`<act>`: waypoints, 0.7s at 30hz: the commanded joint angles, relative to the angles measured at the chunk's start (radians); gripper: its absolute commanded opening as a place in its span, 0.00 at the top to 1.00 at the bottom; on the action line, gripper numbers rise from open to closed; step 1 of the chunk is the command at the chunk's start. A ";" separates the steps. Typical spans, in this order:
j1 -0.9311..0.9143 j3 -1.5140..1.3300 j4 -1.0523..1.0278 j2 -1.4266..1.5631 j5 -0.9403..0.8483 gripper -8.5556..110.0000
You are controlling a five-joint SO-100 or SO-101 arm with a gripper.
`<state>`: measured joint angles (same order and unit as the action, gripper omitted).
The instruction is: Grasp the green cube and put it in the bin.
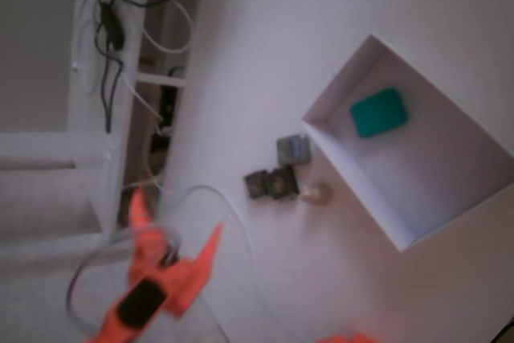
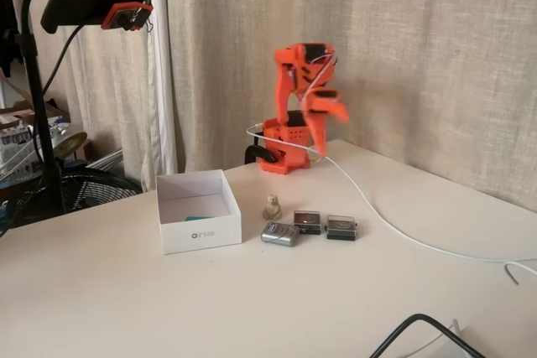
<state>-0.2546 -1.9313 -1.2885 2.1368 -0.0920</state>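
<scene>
Scene: a white worktop (image 2: 168, 308) stood before beige curtains, shown in both fixed views.
Arm: an orange plastic robot arm (image 2: 298, 111) was folded upright on its base at the upper middle of the frame, well apart from the box.
Tool: the orange two-finger tool (image 1: 178, 234) sat at the lower left of the frame, its jaws spread wide and holding nothing.
Cube: the small teal-green cube with rounded corners (image 1: 378, 112) lay on the floor of the box, near its upper corner.
Bin: the large white rectangular cardboard bin (image 1: 450, 222) filled the right of the frame.
Task state: it looked complete.
Handling: the cube seemed light, stiff and smooth, perhaps slippery; two opposite flat faces looked the best hold.
Nearby: dark grey square blocks (image 1: 271, 185) lay just beside the bin.
</scene>
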 commanded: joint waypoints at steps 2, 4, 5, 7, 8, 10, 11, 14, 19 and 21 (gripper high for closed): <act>0.284 -0.152 -0.003 0.272 0.005 0.42; 0.367 -0.222 -0.041 0.365 0.006 0.42; 0.397 -0.261 -0.057 0.410 0.006 0.42; 0.453 -0.327 -0.089 0.492 0.006 0.42; 0.480 -0.357 -0.107 0.532 0.006 0.42; 0.517 -0.416 -0.140 0.604 0.005 0.42; 0.525 -0.451 -0.130 0.637 0.005 0.42; 0.522 -0.541 -0.104 0.704 0.005 0.42; 0.486 -0.664 -0.035 0.762 0.005 0.42; 0.465 -0.733 0.031 0.792 0.006 0.42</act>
<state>0.2286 -2.6093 -1.3269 2.8962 -0.0920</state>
